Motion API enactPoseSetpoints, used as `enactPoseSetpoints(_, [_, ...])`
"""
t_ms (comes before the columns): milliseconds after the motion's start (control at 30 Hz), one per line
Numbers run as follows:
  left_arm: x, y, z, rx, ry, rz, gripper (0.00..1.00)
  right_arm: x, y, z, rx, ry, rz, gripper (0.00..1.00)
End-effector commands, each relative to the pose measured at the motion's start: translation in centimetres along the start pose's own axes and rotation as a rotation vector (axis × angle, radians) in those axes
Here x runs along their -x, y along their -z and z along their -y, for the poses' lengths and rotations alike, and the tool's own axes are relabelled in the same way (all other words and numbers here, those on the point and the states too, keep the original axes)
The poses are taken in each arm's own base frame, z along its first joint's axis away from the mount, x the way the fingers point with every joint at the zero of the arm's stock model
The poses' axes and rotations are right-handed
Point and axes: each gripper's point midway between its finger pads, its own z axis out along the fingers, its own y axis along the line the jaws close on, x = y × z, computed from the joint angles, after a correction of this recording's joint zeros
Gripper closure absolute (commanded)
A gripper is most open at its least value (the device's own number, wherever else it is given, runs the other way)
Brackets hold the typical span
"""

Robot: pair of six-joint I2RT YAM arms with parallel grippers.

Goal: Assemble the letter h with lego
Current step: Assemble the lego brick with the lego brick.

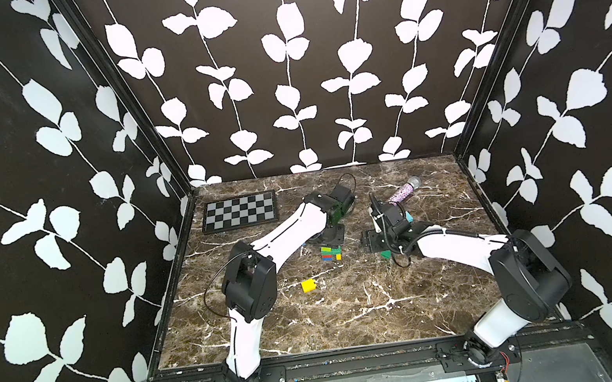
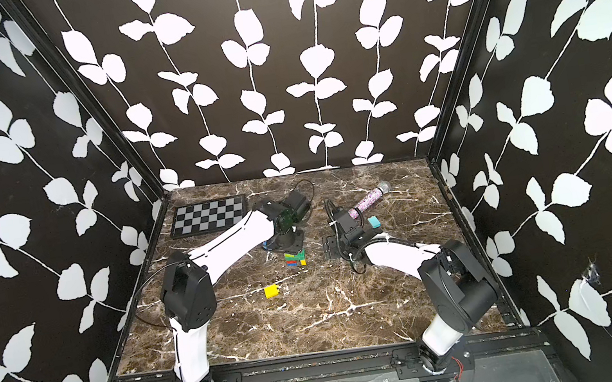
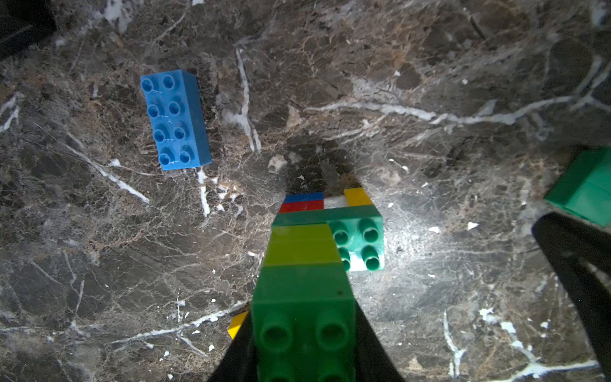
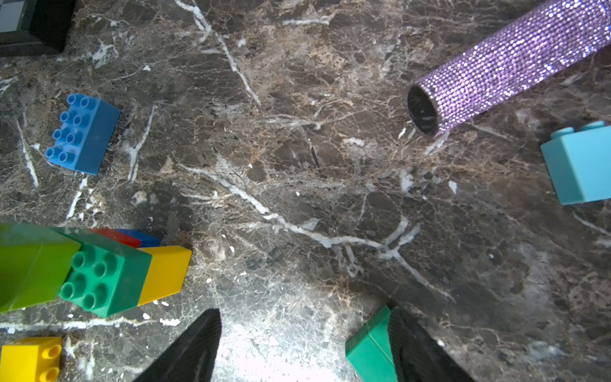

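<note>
My left gripper (image 3: 302,330) is shut on the dark green top brick of a lego stack (image 3: 307,251). Under that brick come lime, dark green, red, blue and yellow bricks, and the stack stands mid-table in both top views (image 1: 331,254) (image 2: 295,259). My right gripper (image 4: 304,330) hovers low to its right, open, with a loose green brick (image 4: 370,350) lying on the table below one finger. Loose lego lies around: a blue brick (image 3: 175,119), a light blue brick (image 4: 578,165) and a yellow brick (image 1: 309,285).
A glittery purple microphone (image 1: 403,190) lies at the back right, close behind my right gripper. A black-and-grey chequered board (image 1: 239,211) sits at the back left. Patterned walls close in the marble table (image 1: 356,316) on three sides.
</note>
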Motion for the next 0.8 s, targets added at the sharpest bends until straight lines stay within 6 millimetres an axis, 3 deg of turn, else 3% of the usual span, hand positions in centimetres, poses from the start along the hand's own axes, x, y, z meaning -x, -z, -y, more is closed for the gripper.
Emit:
enactPoseSetpoints(0, [-0.8, -0.3, -0.4, 0.004, 0.022, -0.021, 1.00, 0.7, -0.1, -0.6, 0.010, 0.013, 0.020, 0.21])
enactPoseSetpoints(500, [-2.4, -2.9, -0.9, -0.007, 0.117, -0.068, 1.00, 0.7, 0.0, -0.7, 0.015, 0.013, 0.019, 0.21])
enactPoseSetpoints(767, [-2.9, -3.6, -0.9, -0.018, 0.075, -0.125, 1.00, 0.7, 0.2, -0.7, 0.016, 0.013, 0.022, 0.21])
